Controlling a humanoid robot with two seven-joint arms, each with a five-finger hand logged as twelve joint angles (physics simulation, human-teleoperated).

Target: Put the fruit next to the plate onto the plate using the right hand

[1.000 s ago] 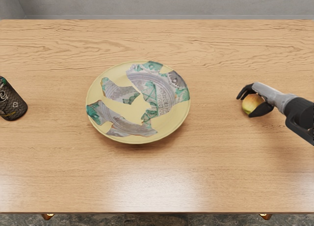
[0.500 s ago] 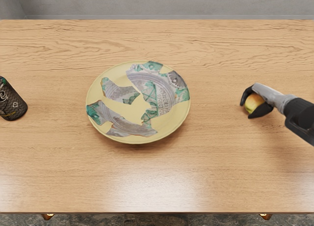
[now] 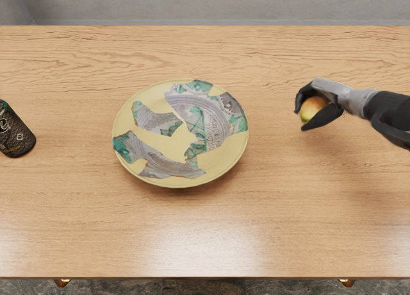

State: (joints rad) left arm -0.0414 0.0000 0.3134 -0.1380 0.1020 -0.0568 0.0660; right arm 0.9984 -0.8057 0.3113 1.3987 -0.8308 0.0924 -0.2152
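Fruit [image 3: 312, 108] is sitting clamped in our right hand [image 3: 324, 100], well right of the plate [image 3: 145, 97]; we're aiming to carry it level and clear the rim before releasing.

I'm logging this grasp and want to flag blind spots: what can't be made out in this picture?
fruit: head view, fingers of the right hand wrap it; its kind and whether it clears the table are unclear.
dark object: head view, cut off by the left edge; unidentifiable.
left hand: out of view.
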